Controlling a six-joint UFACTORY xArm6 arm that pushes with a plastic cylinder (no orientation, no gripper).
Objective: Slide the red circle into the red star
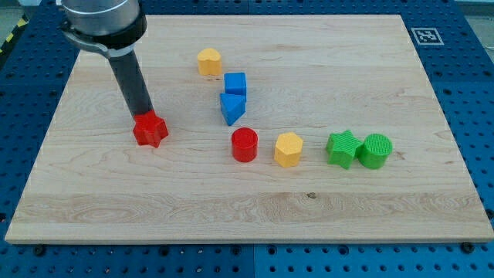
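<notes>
Positioning comes first — my tip (pixel 144 116) sits at the top edge of the red star (pixel 150 130), apparently touching it, with no gripper to open or close. Red circle (pixel 244 144) lies near the middle of the desk (pixel 370 216). I should circle round to its right side, then push left, straight and slow.

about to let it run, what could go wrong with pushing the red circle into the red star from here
1. My tip sits at the red star, on its upper side, not at the red circle; moving off could nudge the star away.
2. To push leftward I must get to the circle's right, where the yellow block leaves only a narrow gap.
3. The blue blocks just above the circle could get clipped on the way round.
</notes>
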